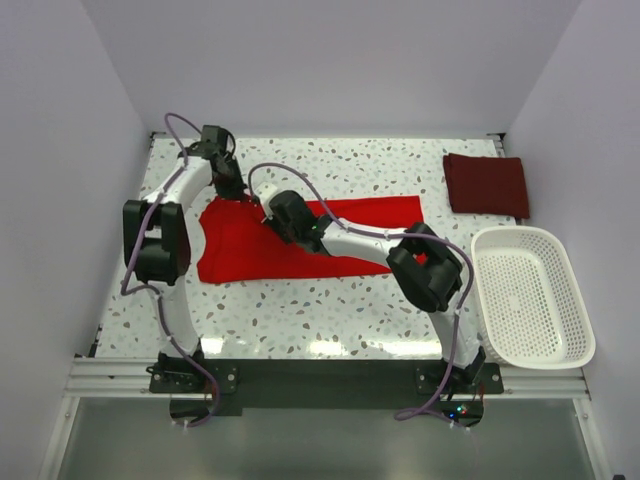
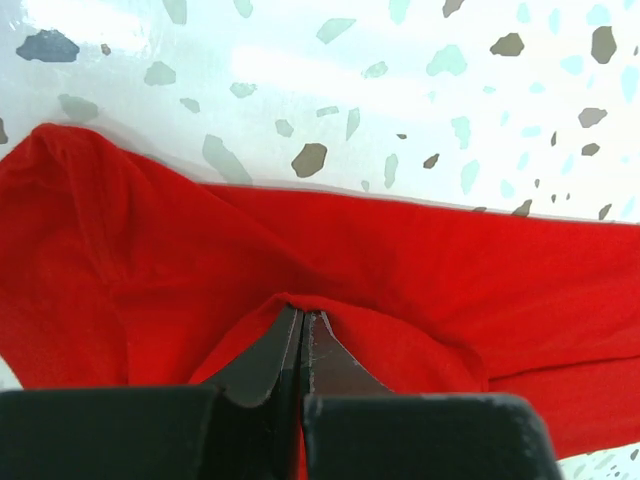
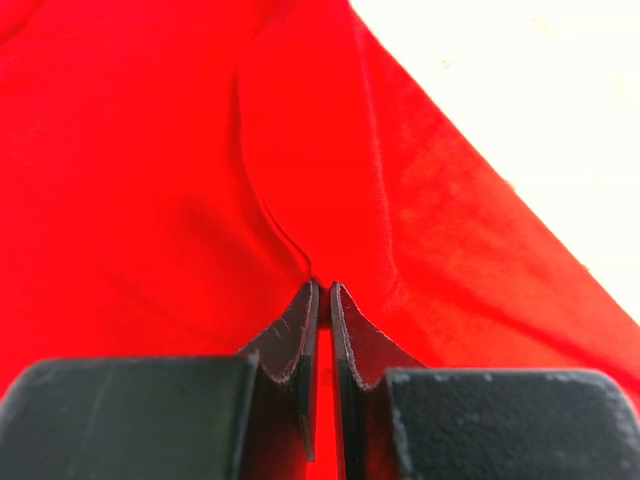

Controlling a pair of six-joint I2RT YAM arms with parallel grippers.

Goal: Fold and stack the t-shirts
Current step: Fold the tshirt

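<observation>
Speckled white worktop (image 1: pixel 330 320), flecked with grey, sits between plain pale walls. Only the overhead view takes in the whole bright red t-shirt (image 1: pixel 250 250) lying flat across the middle, the white perforated basket (image 1: pixel 530 300) at the right edge, and the dark maroon t-shirt (image 1: pixel 486 185) folded at the far right corner. Only the wrist views show the left jaws and right jaws pressed together, each pinching a raised ridge of the red cloth.

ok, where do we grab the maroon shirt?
Probably the near long edge of the maroon shirt, pinched from above, coming from the near side. It lies flat, folded into a rectangle, so only an edge offers layers to bite.
</observation>
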